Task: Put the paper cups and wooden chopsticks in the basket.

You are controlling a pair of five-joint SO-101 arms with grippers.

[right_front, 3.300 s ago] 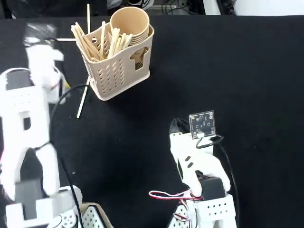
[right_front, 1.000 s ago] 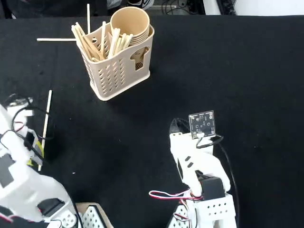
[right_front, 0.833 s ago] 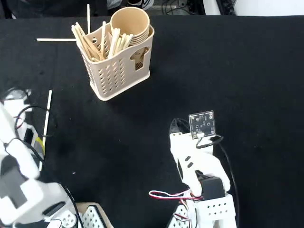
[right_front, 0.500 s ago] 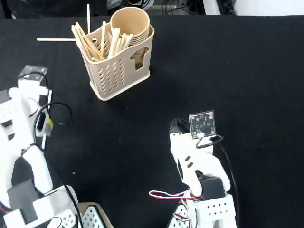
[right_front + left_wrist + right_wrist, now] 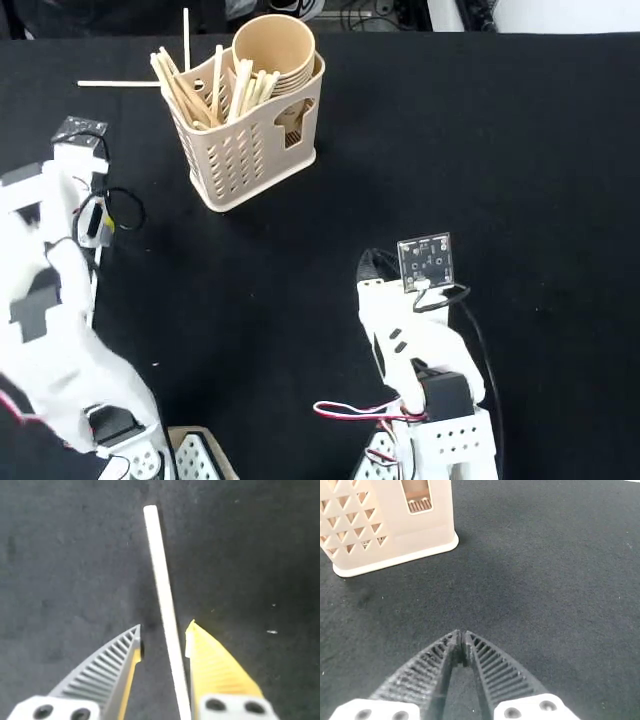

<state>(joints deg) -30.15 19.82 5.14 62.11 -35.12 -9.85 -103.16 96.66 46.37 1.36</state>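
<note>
Chopstick [image 5: 160, 570] is running past the picture's edge between the left gripper [image 5: 165, 626] fingers. Basket [image 5: 390, 530] is being cropped in the right wrist view.

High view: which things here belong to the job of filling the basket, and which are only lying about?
Job: basket; paper cups and chopsticks inside it; loose chopstick on the table beside it; single chopstick inside the open left gripper.
Lying about: perforated tray corner; cables at the far edge.
</note>
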